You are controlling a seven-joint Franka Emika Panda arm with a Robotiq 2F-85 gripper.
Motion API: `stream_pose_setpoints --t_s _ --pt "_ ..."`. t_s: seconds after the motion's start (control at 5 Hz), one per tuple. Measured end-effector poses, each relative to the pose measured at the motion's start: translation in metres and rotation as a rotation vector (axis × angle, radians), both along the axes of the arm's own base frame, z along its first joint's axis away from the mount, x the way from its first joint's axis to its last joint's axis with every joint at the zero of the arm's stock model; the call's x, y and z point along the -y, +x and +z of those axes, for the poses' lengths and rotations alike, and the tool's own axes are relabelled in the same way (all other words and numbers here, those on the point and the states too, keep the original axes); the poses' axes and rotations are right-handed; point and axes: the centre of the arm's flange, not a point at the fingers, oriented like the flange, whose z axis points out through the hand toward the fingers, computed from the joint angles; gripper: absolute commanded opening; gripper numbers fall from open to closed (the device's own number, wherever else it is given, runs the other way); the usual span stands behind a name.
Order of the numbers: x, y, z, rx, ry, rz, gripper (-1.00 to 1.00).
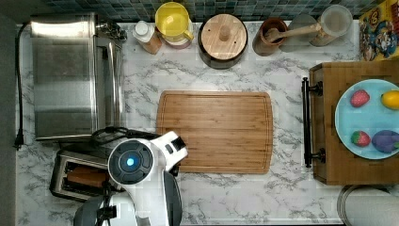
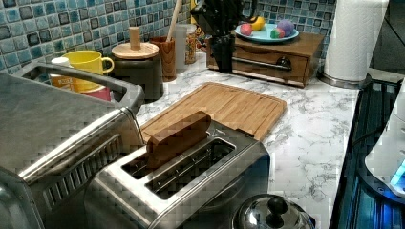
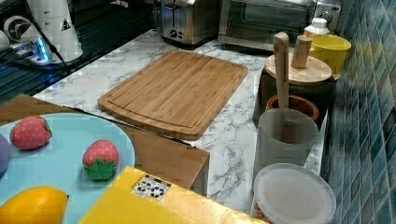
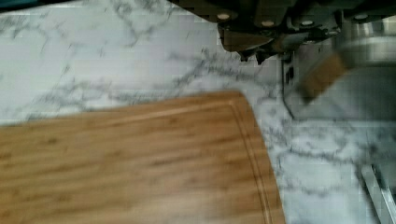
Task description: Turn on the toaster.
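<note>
White marble countertop under a blue mosaic wall. Upper left of the top view: boxy steel toaster oven. Centre of the frame: bamboo cutting board, bare. Lower left of the top view, just below the oven: the toaster, long axis running left to right across the frame, its right end under the white arm. Gripper hanging off that right end, between toaster and board corner; almost fully closed. Probably a short reach toward the top view's left to meet the end face and its controls. Brown bread slice standing high in one slot. Black cable looping close by, likely the only snag
</note>
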Motion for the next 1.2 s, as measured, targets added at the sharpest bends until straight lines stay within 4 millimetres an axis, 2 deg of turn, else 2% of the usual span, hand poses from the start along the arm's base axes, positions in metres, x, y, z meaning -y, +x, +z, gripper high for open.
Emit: stream_pose_setpoints --t_s 0.4,0.8,1.0,1.2 --pt "-0.014 -0.035 -0.023 -0.050 -0.034 0.063 -1.00" --pt "-0.028 -0.076 -0.050 -0.116 0.077 0.163 -1.00" --pt "-0.031 -0.094 -0.051 -0.072 0.102 0.175 -1.00" --pt "-0.035 -0.106 -0.041 0.000 0.097 0.198 -1.00"
